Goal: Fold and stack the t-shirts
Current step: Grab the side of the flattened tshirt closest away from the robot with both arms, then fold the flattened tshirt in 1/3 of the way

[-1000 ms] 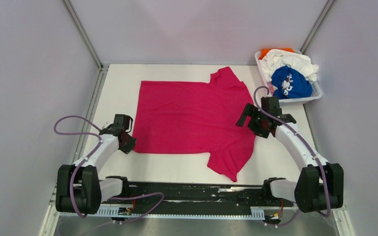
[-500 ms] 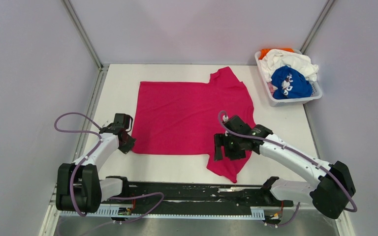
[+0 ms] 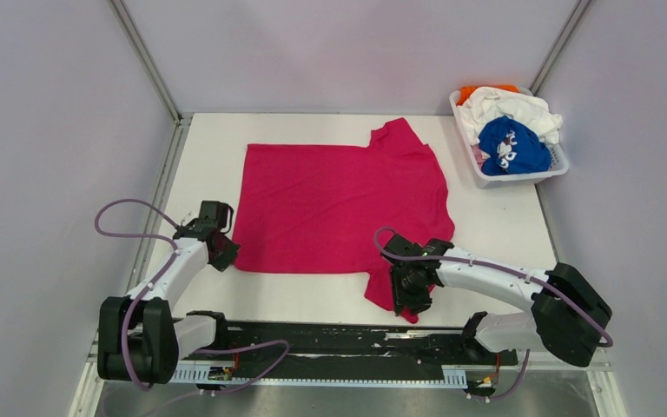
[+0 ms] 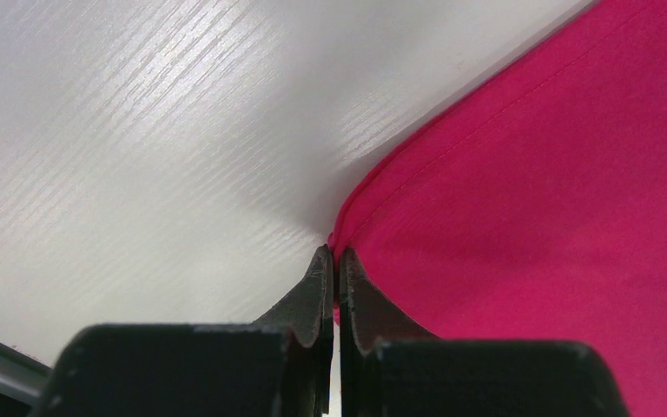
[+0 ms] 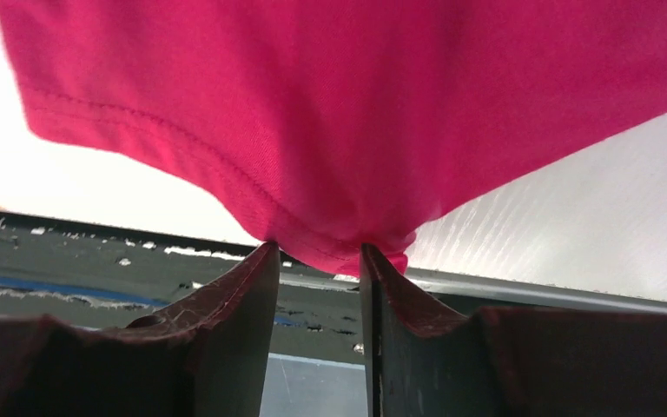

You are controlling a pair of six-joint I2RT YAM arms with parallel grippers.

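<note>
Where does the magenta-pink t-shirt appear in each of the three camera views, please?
Top external: the magenta-pink t-shirt lies spread flat mid-table.
Left wrist: it fills the right half, its corner pinched in the left hand.
Right wrist: it fills the top, its sleeve hem bunched in the right hand.
Shared landmark: the white table, bare beside the shirt in every view.

White table (image 3: 208, 156), magenta t-shirt (image 3: 330, 204) spread flat, white basket (image 3: 521, 179) at far-right corner
</note>
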